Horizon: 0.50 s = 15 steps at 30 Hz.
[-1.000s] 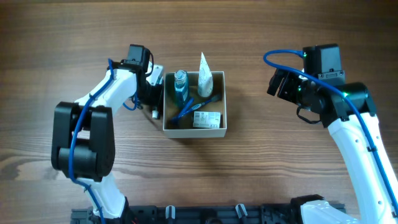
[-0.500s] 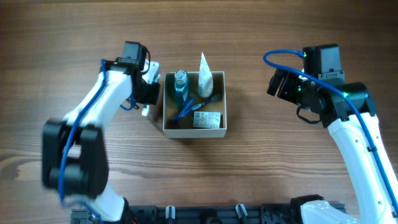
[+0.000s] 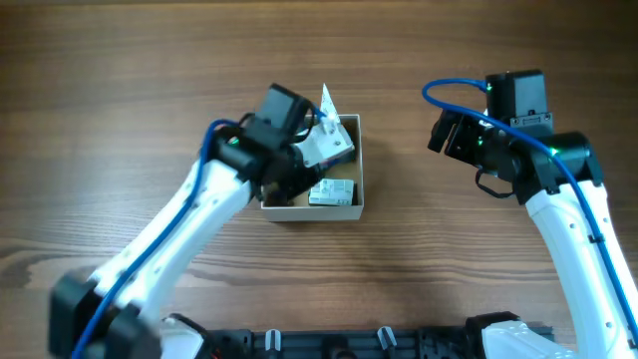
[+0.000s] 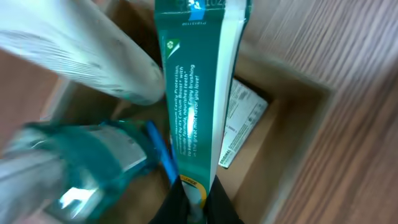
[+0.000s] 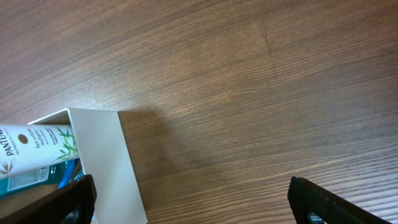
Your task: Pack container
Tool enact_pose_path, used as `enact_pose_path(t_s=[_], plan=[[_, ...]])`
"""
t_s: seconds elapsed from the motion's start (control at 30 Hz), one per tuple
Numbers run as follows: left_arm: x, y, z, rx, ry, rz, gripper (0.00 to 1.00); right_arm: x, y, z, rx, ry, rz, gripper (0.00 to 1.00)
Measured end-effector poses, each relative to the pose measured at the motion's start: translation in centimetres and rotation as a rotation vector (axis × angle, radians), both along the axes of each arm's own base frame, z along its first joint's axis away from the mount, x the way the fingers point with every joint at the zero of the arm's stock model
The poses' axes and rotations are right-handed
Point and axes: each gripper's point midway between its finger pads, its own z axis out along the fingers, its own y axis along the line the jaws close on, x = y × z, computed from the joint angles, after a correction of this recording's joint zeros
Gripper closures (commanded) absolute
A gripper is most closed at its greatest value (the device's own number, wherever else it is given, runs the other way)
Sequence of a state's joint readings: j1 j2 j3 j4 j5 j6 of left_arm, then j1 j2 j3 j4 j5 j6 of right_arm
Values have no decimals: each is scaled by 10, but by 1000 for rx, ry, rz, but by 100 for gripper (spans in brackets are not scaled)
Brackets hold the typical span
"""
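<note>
The container sits mid-desk. The left pincer hangs over it, clamped on a green-and-white toothpaste tube. A white tube, teal bottle, blue toothbrush and labelled packet crowd the inside. The right pincer, jaws spread, hovers well to the right.

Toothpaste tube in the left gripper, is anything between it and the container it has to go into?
Nothing covers the container, but it is crowded: a blue toothbrush lies under the toothpaste tube in the left gripper, a white tube and teal bottle on one side, a packet on the other.
</note>
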<state>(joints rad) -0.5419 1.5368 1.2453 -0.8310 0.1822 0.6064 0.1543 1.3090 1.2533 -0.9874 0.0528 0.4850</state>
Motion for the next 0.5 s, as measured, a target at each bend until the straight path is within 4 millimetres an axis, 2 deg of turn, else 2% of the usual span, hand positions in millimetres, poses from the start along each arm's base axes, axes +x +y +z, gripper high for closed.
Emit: enact_pose_path(t_s=[0.03,0.1,0.13,0.27,0.3,0.37,0.43,0.47,0.5], plan=[[2,-1,-18,27,40,-5,76,0,0,0,0,0,0,0],[2,-2,-48,69,106,-18,37,0,0,0,0,0,0,0],[2,-2,-52,76,115,-21,24,0,0,0,0,0,0,0],[3,-1,-49,71,111,-3,2,4,1,2,-18,-20,34,0],[4,0,-43,64,103,29,0,8,1,5,-33,-40,62,0],[8,9,-8,33,16,121,0,22,2,14,-86,-114,141,0],[13,27,33,-15,-86,277,0,44,4,33,-146,-233,218,0],[17,47,64,-46,-176,367,0,51,6,39,-170,-272,248,0],[22,70,81,-79,-212,483,0,59,9,47,-190,-319,286,0]])
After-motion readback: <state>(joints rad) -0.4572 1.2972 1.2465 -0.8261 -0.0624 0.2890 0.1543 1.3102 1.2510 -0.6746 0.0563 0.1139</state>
